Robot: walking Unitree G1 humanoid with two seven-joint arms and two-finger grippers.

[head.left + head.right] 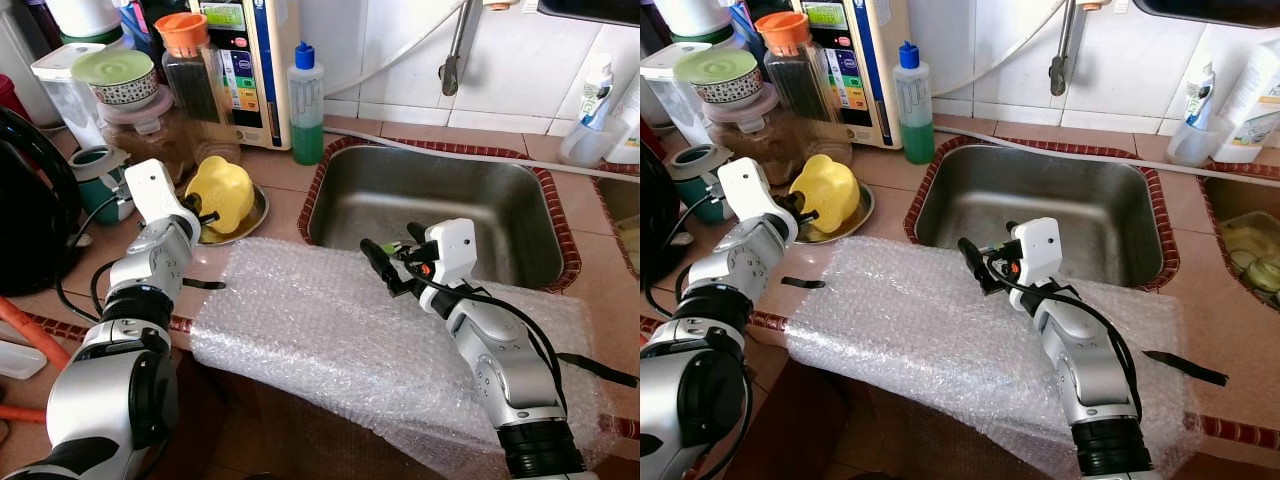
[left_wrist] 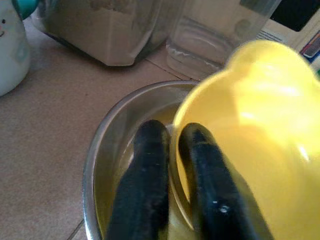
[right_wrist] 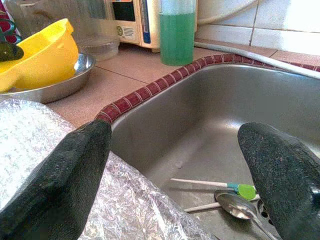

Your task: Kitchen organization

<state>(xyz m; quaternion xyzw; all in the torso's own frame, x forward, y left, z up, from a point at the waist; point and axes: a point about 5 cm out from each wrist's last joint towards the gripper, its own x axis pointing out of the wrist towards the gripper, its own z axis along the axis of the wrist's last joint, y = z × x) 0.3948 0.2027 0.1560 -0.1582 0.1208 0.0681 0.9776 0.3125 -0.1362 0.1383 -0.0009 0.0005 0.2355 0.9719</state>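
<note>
1. Now the left gripper [image 2: 167, 150] has its jaws narrow on the rim of the yellow bowl [image 1: 222, 193], which sits in a metal dish [image 2: 107, 150] on the table [image 1: 280, 170].
2. Over the bubble wrap [image 1: 320, 320] at the sink [image 1: 440, 200] edge, the right gripper [image 1: 392, 255] hovers, jaws wide.

The left arm reaches forward toward one o'clock, elbow bent low, its white wrist housing tipped upward. The left gripper [image 1: 205, 215] has its two black fingers [image 2: 145, 165] drawn close together, nearly parallel, pinching the rim of a yellow bowl [image 1: 222, 192] between them. The right arm rises from five o'clock, forearm angled toward eleven (black cable looping along it). The right gripper [image 1: 392, 252] hovers with its fingers [image 3: 75, 165] spread wide apart, holding nothing.
</note>
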